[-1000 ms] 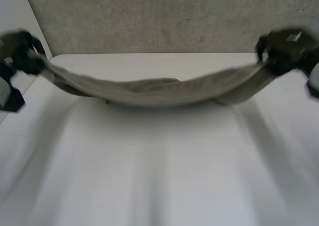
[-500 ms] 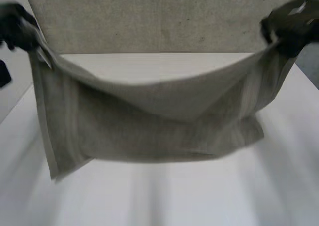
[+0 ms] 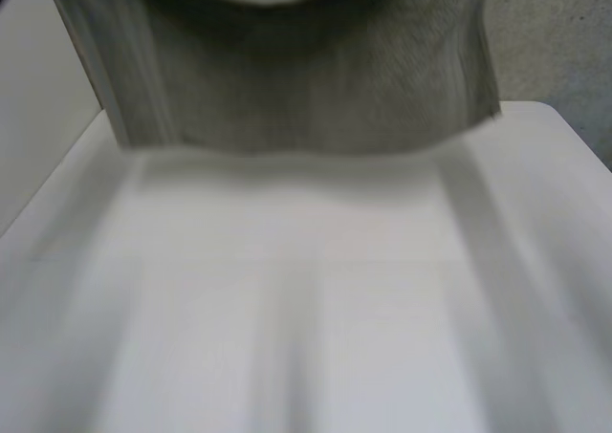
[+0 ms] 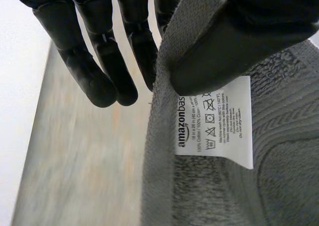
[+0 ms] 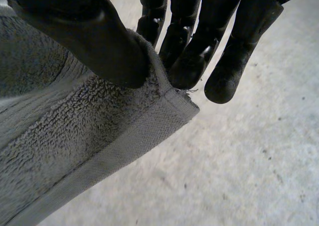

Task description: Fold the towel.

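A grey terry towel (image 3: 306,79) hangs in the air over the far part of the white table (image 3: 306,309), its lower edge just above the tabletop. My left hand (image 4: 234,41) pinches the towel (image 4: 279,161) between thumb and fingers at a corner, right above a white care label (image 4: 214,123). My right hand (image 5: 114,51) pinches the opposite corner of the towel (image 5: 60,136), the thumb pressed on the cloth against a finger behind it.
The white table runs wide in front of the hanging towel, with its right edge (image 3: 574,137) near the towel's side. A grey speckled wall stands behind my right hand.
Both hands have lifted the towel upward. It went from a sagging strip low over the table to a sheet hanging high, and the hands have left the head view.
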